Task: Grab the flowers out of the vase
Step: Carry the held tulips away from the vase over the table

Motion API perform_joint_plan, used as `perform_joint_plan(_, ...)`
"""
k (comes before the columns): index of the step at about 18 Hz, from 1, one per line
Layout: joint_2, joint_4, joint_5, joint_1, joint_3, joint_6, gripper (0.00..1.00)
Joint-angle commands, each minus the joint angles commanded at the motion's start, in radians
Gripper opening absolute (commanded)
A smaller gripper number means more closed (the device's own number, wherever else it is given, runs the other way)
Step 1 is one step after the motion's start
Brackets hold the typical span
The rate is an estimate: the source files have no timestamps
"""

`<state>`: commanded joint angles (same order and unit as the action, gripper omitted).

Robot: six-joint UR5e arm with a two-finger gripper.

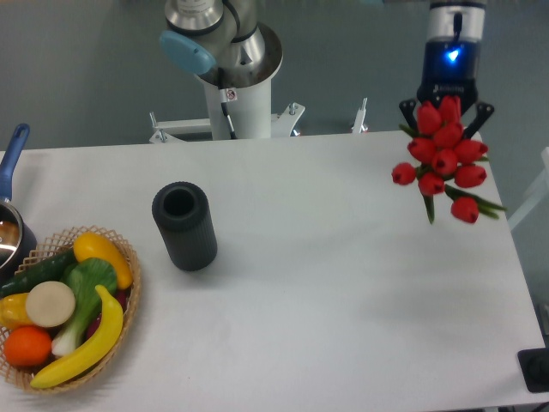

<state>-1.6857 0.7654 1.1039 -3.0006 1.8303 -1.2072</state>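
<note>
Your flowers are out of the vase and up in the air over the far right part of the table, near its right edge. You're looking at the red buds bunched tight from above, with a couple of green leaves sticking out low and to the right; the stems are mostly hidden under the heads.

The gripper comes down from the top of the frame right above the bunch. Its two dark fingers straddle the topmost buds, one on each side, so it reads as clamped on the bunch. You can't see the contact point itself, the buds cover it. A blue light glows on the wrist body above the fingers.

The vase stands upright on the left half of the table, well apart from the flowers. Its round mouth faces the camera and looks dark inside.

Left of the vase, at the table's front left corner, you have a wicker basket with a banana, an orange, a yellow pepper and some green vegetables. Just behind it, a pot with a blue handle is cut off by the left edge. The arm's white base column stands behind the far edge of the table.
</note>
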Motion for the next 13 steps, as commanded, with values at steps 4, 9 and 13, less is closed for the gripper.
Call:
perform_joint_plan(4,-0.071,0.095,0.190,0.081,-0.121,-0.003,0.06)
perform_joint_plan(9,-0.160,0.190,0.387,0.189,-0.242,-0.003,0.09)
perform_joint_plan(13,-0.183,0.216,0.425,0.201,-0.252,-0.002,0.09)
